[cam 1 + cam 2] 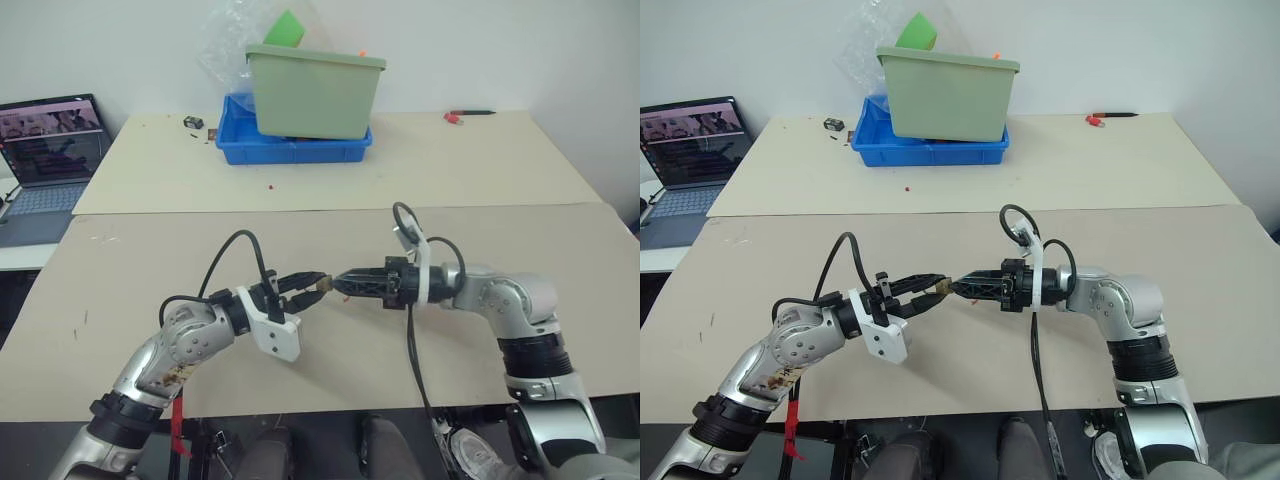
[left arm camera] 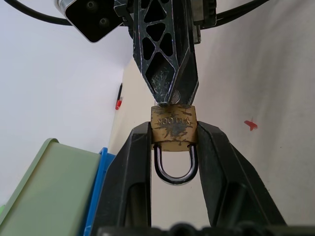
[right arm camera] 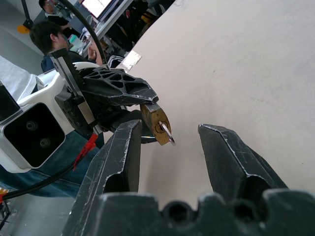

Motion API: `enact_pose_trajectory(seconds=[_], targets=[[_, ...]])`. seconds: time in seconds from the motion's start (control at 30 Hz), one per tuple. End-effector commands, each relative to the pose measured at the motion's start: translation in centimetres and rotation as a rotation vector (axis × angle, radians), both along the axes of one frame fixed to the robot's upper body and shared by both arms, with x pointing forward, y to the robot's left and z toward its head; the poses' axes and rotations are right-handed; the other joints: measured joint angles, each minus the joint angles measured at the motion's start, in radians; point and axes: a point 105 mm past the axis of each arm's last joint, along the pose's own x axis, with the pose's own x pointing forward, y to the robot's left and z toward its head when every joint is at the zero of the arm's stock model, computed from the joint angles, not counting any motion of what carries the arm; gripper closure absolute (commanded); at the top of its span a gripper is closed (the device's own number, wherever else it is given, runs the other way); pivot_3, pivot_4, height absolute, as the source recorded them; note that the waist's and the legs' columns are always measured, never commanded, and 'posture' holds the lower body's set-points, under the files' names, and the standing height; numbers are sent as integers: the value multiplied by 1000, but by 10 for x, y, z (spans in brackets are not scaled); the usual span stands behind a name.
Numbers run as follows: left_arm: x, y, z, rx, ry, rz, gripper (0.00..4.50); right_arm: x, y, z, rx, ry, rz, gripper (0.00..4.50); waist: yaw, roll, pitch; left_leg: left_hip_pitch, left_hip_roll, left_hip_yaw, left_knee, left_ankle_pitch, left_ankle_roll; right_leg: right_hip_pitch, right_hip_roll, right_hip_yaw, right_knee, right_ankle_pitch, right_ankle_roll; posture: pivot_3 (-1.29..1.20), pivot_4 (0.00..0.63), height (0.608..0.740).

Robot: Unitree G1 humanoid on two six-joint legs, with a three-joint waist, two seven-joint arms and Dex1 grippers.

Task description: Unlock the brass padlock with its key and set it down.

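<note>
Key (image 3: 167,132) mostly buried in the padlock (image 3: 156,122), a silvery sliver alone showing; too small to pick out in the head views. Padlock's side faces masked by the left end effector (image 2: 173,147) fingers; shackle end lost among them in the right wrist view. Laptop (image 1: 45,150) cropped at the picture's edge. Contents of the green bin (image 1: 312,92) hidden behind its wall; blue tray (image 1: 292,148) largely covered by that bin. Small dark object (image 1: 194,123) beside the tray too tiny to identify.

Beige table (image 1: 330,370) bears blue tray (image 1: 294,150) (far end), red pen (image 1: 470,115)
</note>
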Motion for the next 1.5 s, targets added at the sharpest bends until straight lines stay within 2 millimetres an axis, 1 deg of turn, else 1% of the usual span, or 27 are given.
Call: enact_pose_trajectory(seconds=[0.03,0.13,0.17,0.27,0.3,0.63,0.77,0.83,0.93,1.03,1.1,1.17,1.3,1.37,1.4,1.43,1.47,1.5], targets=[[-4,0,13,-24,-42,-10,3699,-4,-3,14,43,-29,25,2170,0,0,0,0,0,0,0,0,0,0,0,0,0,0,0,0,150,740],[-4,0,13,-23,-42,-9,3699,-4,-4,14,45,-30,23,2923,0,0,0,0,0,0,0,0,0,0,0,0,0,0,0,0,150,740],[-4,0,13,-22,-42,-9,3699,-4,-4,15,47,-31,22,3322,0,0,0,0,0,0,0,0,0,0,0,0,0,0,0,0,150,740],[-4,0,13,-23,-42,-8,3699,-4,-5,16,48,-32,20,4311,1,0,0,0,0,0,0,0,0,0,0,0,0,0,0,0,150,740],[-4,0,13,-23,-43,-7,3699,-4,-5,16,48,-33,20,4478,0,0,0,0,0,0,0,0,0,0,0,0,0,0,0,0,150,740],[-4,0,13,-26,-44,-6,3699,-3,-2,15,43,-24,23,4478,0,0,0,0,0,0,0,0,0,0,0,0,0,0,0,0,150,740],[-4,0,14,-26,-48,-6,3699,4,2,7,20,100,-19,4478,-2,0,0,0,0,0,0,0,0,0,0,0,0,0,0,0,150,740],[-5,-1,15,-31,-53,-11,3699,10,4,0,26,221,-51,4478,-1,0,0,0,0,0,0,0,0,0,0,0,0,0,0,0,150,740],[-4,-2,15,-32,-56,-11,3699,18,-1,-11,10,360,-98,4478,0,0,0,0,0,0,0,0,0,0,0,0,0,0,0,0,150,740],[-4,-2,15,-32,-54,-9,3699,20,-4,-13,11,428,-117,4478,0,0,0,0,0,0,0,0,0,0,0,0,0,0,0,0,150,740],[-4,-2,15,-32,-54,-8,3699,20,-5,-15,-7,437,-122,4478,1,0,0,-1,0,0,0,0,0,-1,0,0,0,0,0,0,150,740],[-4,-2,15,-34,-54,-7,3699,21,-6,-18,-37,399,-144,4478,0,0,0,-1,0,0,0,0,0,-1,0,0,0,0,0,0,150,740],[-4,-1,15,-34,-52,-4,3699,25,-7,-17,-41,346,-179,4478,-1,0,0,0,0,0,0,0,0,0,0,0,1,0,0,0,150,740],[-4,-1,15,-35,-49,-2,3699,28,-9,-16,-39,332,-200,3843,-2,0,0,0,0,0,0,0,0,0,0,0,1,0,0,0,150,740],[-4,-1,15,-37,-46,-1,3699,28,-9,-14,-37,318,-199,3649,-3,0,0,0,0,0,0,0,0,0,0,0,1,0,0,0,150,740],[-4,0,15,-38,-43,0,3699,28,-10,-13,-28,312,-201,3204,-2,0,0,0,0,0,0,0,0,0,0,0,1,0,0,0,150,740],[-4,0,15,-38,-41,1,3699,28,-10,-12,-26,305,-199,2941,-2,0,0,0,0,0,0,0,0,-1,0,0,1,0,0,0,150,740],[-4,0,14,-39,-41,1,3699,29,-10,-11,-36,288,-203,2490,-1,0,0,0,0,0,0,0,0,-1,0,0,1,0,0,0,150,740]])
